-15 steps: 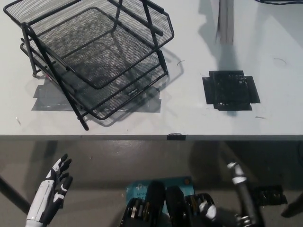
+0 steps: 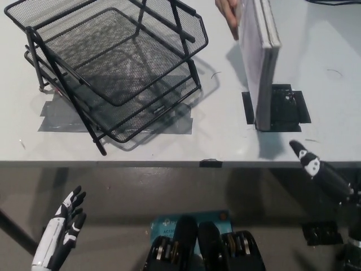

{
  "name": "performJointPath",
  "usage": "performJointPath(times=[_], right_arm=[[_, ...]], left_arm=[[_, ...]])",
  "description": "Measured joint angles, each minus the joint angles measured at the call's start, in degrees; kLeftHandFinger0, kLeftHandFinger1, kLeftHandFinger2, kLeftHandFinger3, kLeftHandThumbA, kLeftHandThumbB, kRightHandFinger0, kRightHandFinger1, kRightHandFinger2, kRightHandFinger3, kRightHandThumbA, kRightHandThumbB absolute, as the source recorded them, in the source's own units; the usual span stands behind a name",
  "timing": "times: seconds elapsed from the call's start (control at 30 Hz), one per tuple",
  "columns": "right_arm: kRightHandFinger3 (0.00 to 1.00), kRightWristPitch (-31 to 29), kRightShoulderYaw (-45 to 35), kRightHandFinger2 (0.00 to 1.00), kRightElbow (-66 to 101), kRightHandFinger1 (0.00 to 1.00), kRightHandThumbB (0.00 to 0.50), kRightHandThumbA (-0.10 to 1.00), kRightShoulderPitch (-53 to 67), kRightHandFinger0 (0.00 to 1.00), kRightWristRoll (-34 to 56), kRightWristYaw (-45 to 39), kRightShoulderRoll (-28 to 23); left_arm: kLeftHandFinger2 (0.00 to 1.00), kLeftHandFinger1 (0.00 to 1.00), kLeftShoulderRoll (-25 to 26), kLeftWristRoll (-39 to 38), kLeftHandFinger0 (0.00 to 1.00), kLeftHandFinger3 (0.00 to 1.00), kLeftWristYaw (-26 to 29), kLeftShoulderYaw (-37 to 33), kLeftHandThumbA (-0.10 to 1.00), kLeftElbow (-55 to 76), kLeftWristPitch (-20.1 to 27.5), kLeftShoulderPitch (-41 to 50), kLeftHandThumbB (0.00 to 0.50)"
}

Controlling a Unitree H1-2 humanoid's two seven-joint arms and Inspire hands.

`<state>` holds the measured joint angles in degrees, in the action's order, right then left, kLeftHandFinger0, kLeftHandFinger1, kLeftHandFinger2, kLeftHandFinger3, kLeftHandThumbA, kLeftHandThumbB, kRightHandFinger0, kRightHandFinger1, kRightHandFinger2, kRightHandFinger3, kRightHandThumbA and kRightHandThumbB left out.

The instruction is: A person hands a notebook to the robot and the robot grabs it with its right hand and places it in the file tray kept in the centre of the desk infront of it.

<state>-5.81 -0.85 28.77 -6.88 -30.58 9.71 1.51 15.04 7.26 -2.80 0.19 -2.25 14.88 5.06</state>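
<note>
Your robot's left hand (image 2: 59,234) is white with black patches between slim segmented fingers, on a white forearm shell. Your right hand (image 2: 318,168) is black, with small white markings near its tip. A person's bare hand (image 2: 228,16) shows no sleeve.

Black wire-mesh metal file tray (image 2: 113,68)

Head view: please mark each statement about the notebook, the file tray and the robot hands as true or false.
1. A person's hand holds the notebook on edge over the desk. True.
2. The notebook lies inside the file tray. False: the tray holds nothing.
3. The right robot hand grips the notebook. False: it is below it, apart.
4. The left robot hand is open at the lower left. True.
5. A black patch lies under the notebook's near end. True.
</note>
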Motion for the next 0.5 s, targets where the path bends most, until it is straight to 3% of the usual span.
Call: performJointPath(times=[0.17,0.4,0.5], right_arm=[[1.00,2.5,0.1,1.00,-0.2,1.00,0.377,1.00,-2.1,1.00,0.4,-0.7,0.6],[1.00,6.8,2.5,1.00,-0.6,1.00,0.448,1.00,-6.0,1.00,0.4,-3.0,2.3],[1.00,8.2,3.8,1.00,-0.7,1.00,0.442,1.00,-6.8,1.00,0.4,-3.9,2.8]], left_arm=[[1.00,1.00,0.0,0.0,1.00,1.00,-0.4,-0.1,0.95,-0.1,0.2,0.1,0.473],[1.00,1.00,-0.1,0.2,0.98,1.00,-0.6,-0.4,0.94,-0.1,0.9,0.1,0.462],[1.00,1.00,-0.1,0.4,0.99,1.00,-0.6,-0.4,0.94,-0.1,1.0,0.1,0.463]])
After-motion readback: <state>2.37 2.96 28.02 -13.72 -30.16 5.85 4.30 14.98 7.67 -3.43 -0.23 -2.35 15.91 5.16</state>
